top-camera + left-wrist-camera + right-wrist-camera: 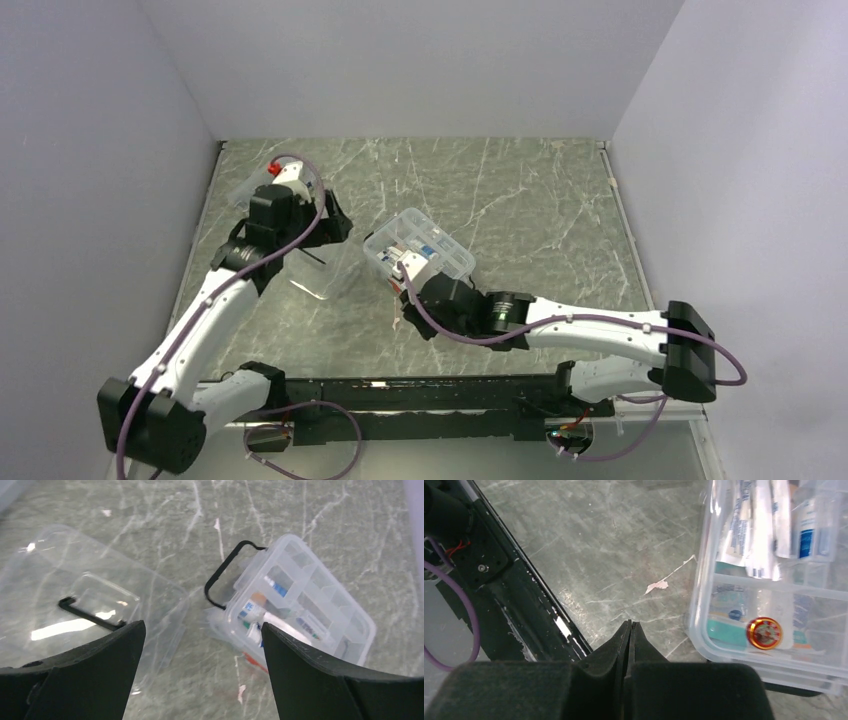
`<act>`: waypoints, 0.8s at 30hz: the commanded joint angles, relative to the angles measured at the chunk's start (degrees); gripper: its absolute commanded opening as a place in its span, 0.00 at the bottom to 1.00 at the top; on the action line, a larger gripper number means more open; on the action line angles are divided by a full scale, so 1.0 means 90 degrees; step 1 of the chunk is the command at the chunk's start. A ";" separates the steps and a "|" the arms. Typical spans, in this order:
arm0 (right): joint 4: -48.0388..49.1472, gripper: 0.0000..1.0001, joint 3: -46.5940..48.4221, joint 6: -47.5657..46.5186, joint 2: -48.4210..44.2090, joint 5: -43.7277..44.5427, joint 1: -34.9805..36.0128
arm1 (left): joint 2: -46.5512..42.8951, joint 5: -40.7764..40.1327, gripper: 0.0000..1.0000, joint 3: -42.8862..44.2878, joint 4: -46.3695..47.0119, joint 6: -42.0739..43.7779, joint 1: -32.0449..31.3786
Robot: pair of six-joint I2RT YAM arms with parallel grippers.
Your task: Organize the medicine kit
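The medicine kit point(418, 250) is a clear tub lying tilted near the table's middle. A divided tray of packets and tubes shows inside it point(300, 605), with its dark handle point(220, 575) towards the left. A clear lid point(95, 600) with a dark bar lies apart, left of the kit point(320, 275). My left gripper point(201, 627) hangs open above the gap between lid and kit, holding nothing point(337, 218). My right gripper point(629, 625) is shut and empty, just off the kit's near corner point(408, 315). A round red-and-gold tin point(764, 632) lies inside the kit.
The grey marbled table point(540, 200) is walled at the back and on both sides. A black rail point(524, 605) runs along the near edge, close to my right gripper. A white chip point(656, 586) marks the tabletop.
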 commanded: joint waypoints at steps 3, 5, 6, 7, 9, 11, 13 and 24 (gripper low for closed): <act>0.0824 0.00 -0.0040 0.0547 0.0605 0.0799 0.0424 | 0.1189 0.1961 0.92 0.0501 0.1366 -0.0530 0.0393; 0.0821 0.00 -0.0047 0.0741 0.0756 0.1008 0.0486 | 0.1649 0.2428 0.90 0.0540 0.1766 -0.0723 0.0424; 0.0820 0.00 -0.0062 0.0853 0.0802 0.1106 0.0500 | 0.1869 0.2650 0.89 0.0580 0.1928 -0.0804 0.0425; 0.0820 0.00 -0.0086 0.0949 0.0835 0.1189 0.0523 | 0.2090 0.2852 0.88 0.0615 0.2106 -0.0877 0.0425; 0.0841 0.00 -0.0175 0.1149 0.0873 0.1356 0.0531 | 0.2500 0.3231 0.86 0.0673 0.2444 -0.0992 0.0427; 0.0878 0.00 -0.0286 0.1324 0.0878 0.1502 0.0530 | 0.2913 0.3490 0.85 0.0746 0.2706 -0.1088 0.0425; 0.0890 0.00 -0.0385 0.1504 0.0905 0.1645 0.0531 | 0.3231 0.3676 0.83 0.0825 0.2929 -0.1167 0.0425; 0.0513 0.00 -0.0343 0.2392 0.1157 0.2378 0.0174 | 0.3463 0.4180 0.81 0.0742 0.3299 -0.1342 0.0355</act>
